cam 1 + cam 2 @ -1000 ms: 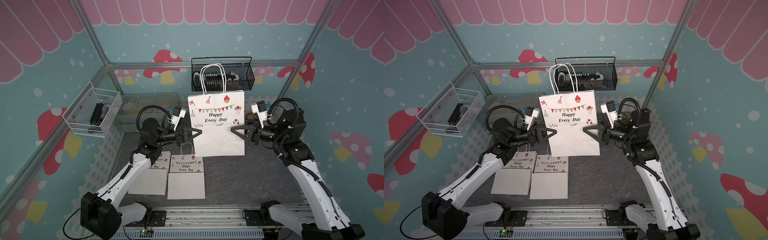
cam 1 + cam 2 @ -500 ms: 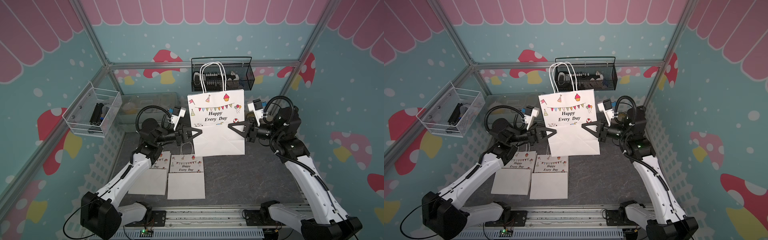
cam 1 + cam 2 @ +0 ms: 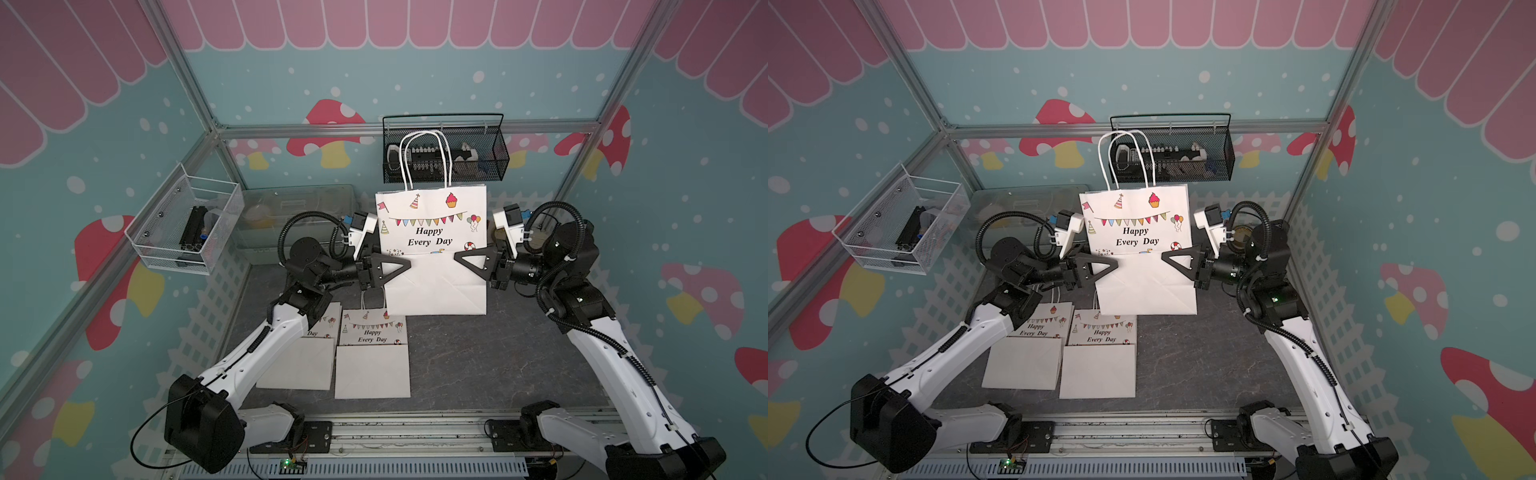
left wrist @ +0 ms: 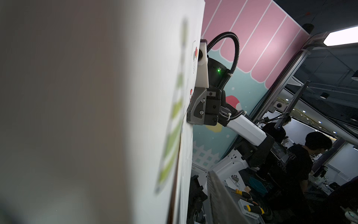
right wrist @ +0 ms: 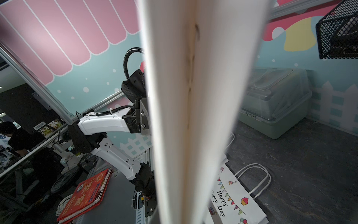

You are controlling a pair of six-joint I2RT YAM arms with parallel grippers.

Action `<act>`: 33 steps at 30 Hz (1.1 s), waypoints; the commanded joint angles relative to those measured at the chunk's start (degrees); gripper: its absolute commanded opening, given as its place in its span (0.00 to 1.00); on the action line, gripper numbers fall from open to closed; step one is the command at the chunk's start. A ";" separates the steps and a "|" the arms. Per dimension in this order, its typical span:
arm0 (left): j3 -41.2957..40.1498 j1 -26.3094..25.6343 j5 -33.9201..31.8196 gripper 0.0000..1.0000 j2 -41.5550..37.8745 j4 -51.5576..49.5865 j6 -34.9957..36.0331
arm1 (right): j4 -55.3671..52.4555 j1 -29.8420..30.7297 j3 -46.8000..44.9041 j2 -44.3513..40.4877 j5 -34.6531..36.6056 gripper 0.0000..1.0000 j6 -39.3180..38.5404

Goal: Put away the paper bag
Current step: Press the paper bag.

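The paper bag is white with "Happy Every Day" print and white rope handles, and it is held upright above the table between my two grippers. My right gripper is shut on the bag's right edge. My left gripper reaches over the left edge. In the left wrist view one ridged finger stands off the bag's face, so these jaws are open. The right wrist view shows the bag edge-on, hiding the right gripper's own fingers.
Two flat folded bags lie on the grey mat in front of the left arm. A black wire basket hangs on the back wall behind the handles. A wire bin hangs on the left wall beside a lidded green box.
The right gripper moved in and shut on the bag's right edge. The left gripper's jaws have parted from the left edge. The bag stays upright in about the same place.
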 commanded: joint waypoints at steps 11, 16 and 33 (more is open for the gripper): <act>0.50 -0.56 -5.95 0.39 -1.56 2.77 0.89 | 9.30 0.75 -5.07 -4.25 6.21 0.00 5.78; 0.21 -0.56 -5.00 0.23 -1.82 5.66 -0.86 | 12.11 0.76 -6.54 -4.30 6.47 0.00 7.69; 0.24 -0.73 -4.83 0.00 -1.81 4.04 0.82 | 10.73 0.75 -7.73 -5.17 6.48 0.24 5.53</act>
